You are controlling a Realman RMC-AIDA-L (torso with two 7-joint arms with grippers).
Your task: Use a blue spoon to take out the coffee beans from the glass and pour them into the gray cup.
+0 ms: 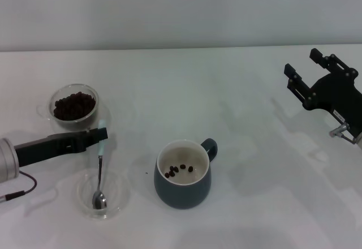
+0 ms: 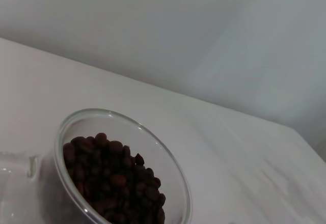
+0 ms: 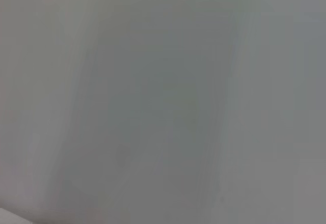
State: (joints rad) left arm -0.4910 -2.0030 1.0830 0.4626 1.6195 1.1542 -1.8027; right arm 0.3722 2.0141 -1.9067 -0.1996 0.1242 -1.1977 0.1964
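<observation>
The blue spoon (image 1: 100, 170) lies with its metal bowl in a flat clear dish (image 1: 116, 188) and its pale blue handle pointing away from me. My left gripper (image 1: 97, 136) reaches in from the left and is shut on that handle. The glass (image 1: 74, 105), full of coffee beans (image 1: 73, 105), stands just behind the gripper; it also shows in the left wrist view (image 2: 76, 132) with its beans (image 2: 114, 183). The gray cup (image 1: 182, 188) stands to the right of the dish, with a few beans (image 1: 180, 170) inside. My right gripper (image 1: 303, 63) hangs open at the far right.
The white table (image 1: 254, 204) runs back to a pale wall. The right wrist view shows only a blank grey surface.
</observation>
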